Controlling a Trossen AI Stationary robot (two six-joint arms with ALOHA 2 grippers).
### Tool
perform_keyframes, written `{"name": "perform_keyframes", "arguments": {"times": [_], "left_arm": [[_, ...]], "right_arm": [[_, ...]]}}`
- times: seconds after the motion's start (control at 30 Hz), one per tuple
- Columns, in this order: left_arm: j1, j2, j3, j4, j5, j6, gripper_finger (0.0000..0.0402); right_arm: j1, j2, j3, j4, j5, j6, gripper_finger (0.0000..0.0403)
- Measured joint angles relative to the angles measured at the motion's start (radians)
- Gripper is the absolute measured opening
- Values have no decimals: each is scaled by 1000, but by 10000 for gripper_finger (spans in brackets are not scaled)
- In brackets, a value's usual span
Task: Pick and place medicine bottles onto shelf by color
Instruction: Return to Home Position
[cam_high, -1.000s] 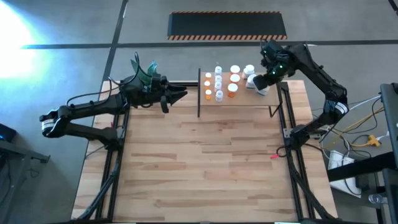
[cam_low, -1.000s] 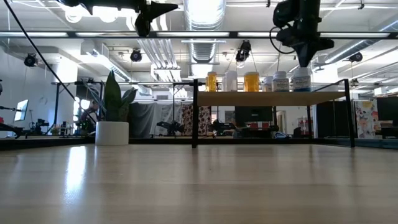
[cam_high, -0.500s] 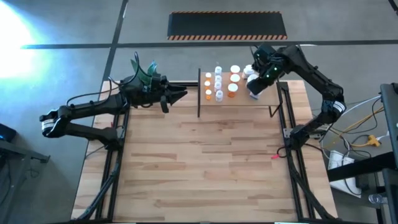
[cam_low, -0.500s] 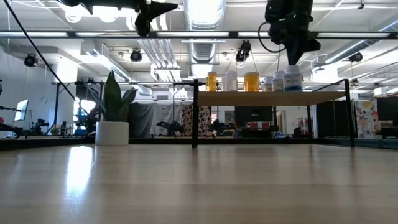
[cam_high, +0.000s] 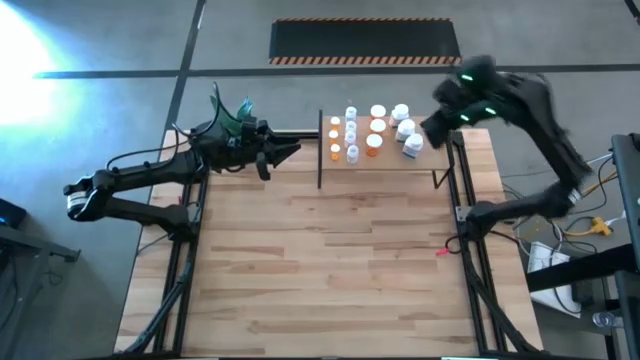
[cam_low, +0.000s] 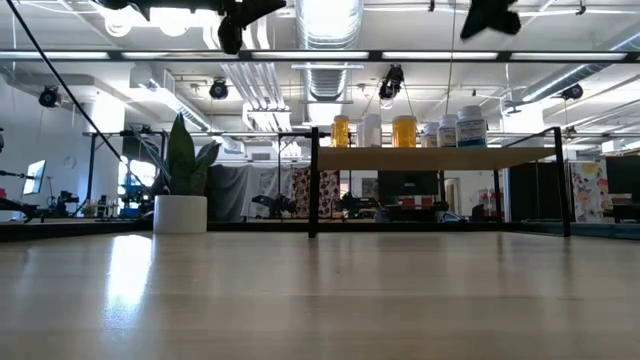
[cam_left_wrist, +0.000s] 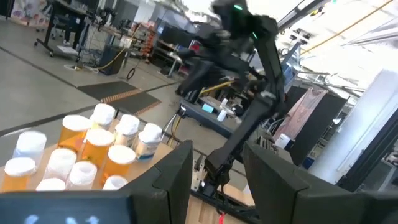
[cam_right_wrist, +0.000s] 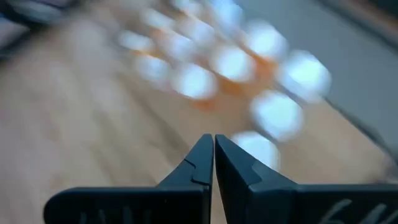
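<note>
The medicine bottles (cam_high: 365, 128) stand in little rows on the shelf (cam_high: 390, 163), orange ones and white ones. I see none on the table in front of the shelf, so I think the sorting is done.

The right gripper (cam_right_wrist: 213, 146) is high above the right end of the shelf. Its two fingers are pressed together and hold nothing. The left gripper (cam_left_wrist: 217, 154) waits off the left end of the shelf, fingers apart, also with nothing in them.

The job now looks like going home. A good way is to go up first, then pull back from the shelf slowly. Fingers pressed together cannot hook a cap. The white bottle (cam_high: 413, 146) at the right end of the shelf is closest, so I think it would tip first. The arm should also miss the black post (cam_low: 562, 180) there.
</note>
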Motion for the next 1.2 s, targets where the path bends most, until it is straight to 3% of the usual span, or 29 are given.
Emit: {"name": "perform_keyframes", "arguments": {"times": [0.13,0.3,0.43,0.5,0.63,0.77,0.87,0.97,1.2], "left_arm": [[0,9,0,46,0,-1,127],[0,22,0,81,-37,0,127],[0,30,0,73,-115,0,127],[0,36,-3,74,-160,0,127],[0,51,-4,73,-247,0,127],[0,65,-6,64,-306,0,127],[1,74,-6,52,-334,-1,127],[1,73,-7,18,-377,-36,127],[1,70,-5,-14,-397,-80,127]], "right_arm": [[2,-222,-171,234,-196,-39,9],[2,-478,-491,547,-325,164,9],[26,-658,-748,768,-502,308,9],[49,-768,-877,911,-542,382,9],[86,-1012,-1119,1066,-463,537,9],[98,-1202,-1281,1135,-462,657,9],[104,-1199,-1334,1132,-461,652,9],[118,-1166,-1390,1245,-426,608,9],[204,-1196,-1634,1485,-218,649,9]]}}
